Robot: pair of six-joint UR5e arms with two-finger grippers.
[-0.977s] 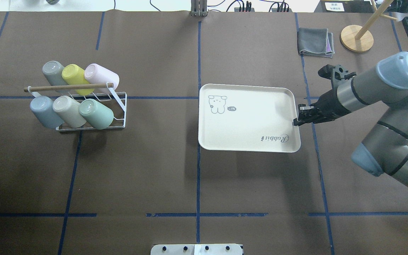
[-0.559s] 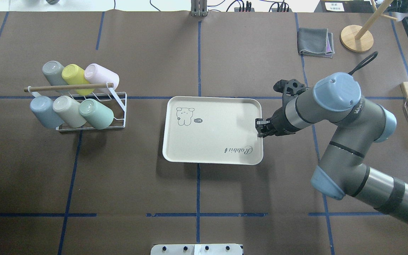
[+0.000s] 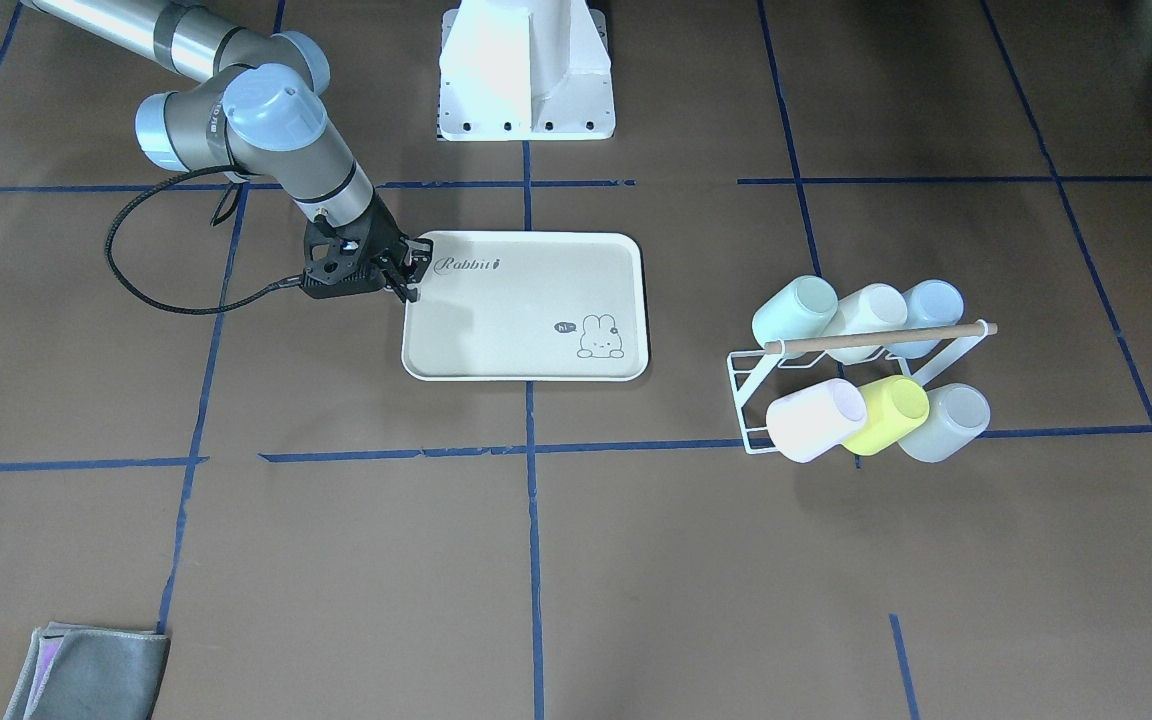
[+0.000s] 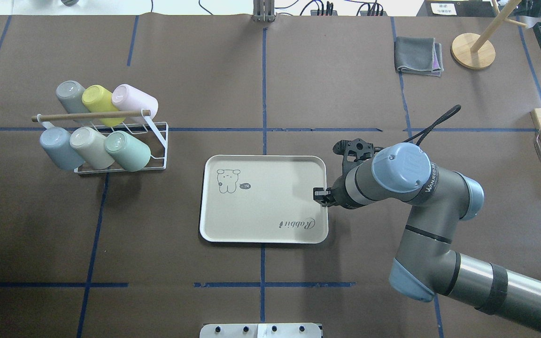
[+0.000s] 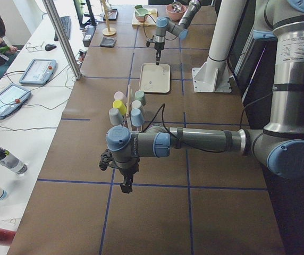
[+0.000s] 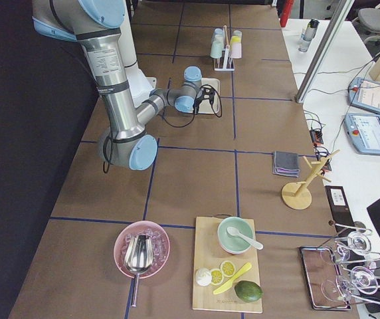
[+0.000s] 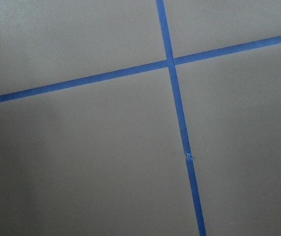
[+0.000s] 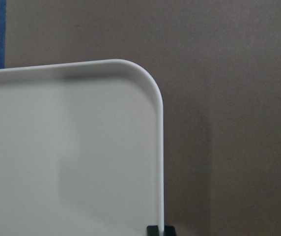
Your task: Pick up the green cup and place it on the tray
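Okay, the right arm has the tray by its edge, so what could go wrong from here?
1. The right tool pinches only the rim of the tray, at one short side, so the tray may slip or pivot.
2. The green cup lies tilted in the wire rack, right beside the cream cup; pulling it out could knock that cup or shift the rack.

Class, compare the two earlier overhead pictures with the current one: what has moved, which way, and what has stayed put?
The right gripper, its jaws closed on the right rim of the tray throughout, has brought the tray toward the robot's left and nearer the robot. Nothing was let go. The green cup and the other cups stay tilted on the rack, untouched.
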